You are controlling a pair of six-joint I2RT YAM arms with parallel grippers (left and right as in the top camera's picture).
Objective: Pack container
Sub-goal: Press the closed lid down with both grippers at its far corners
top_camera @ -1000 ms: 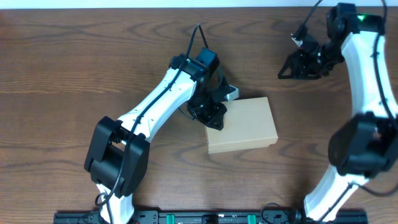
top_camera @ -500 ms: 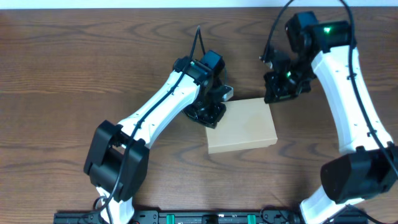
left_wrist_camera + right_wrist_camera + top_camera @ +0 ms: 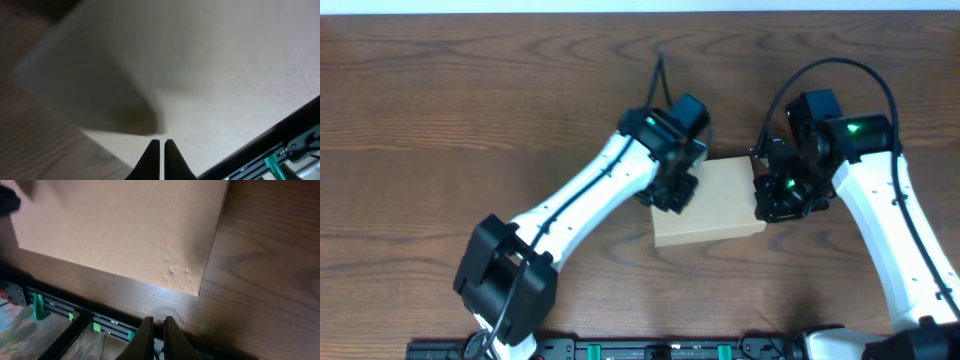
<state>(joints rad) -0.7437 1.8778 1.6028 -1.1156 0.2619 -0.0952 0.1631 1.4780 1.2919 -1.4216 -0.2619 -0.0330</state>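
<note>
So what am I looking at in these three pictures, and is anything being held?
Two white robot arms work at a wooden table. The wide picture looks straight down from above. The other two come from a camera on each wrist, with that claw's dark fingertips at the bottom. On the table lies a tan cardboard box, lid down. The left arm reaches over its left edge; the right arm sits at its right edge. The left claw and the right claw both look closed, holding nothing.
</note>
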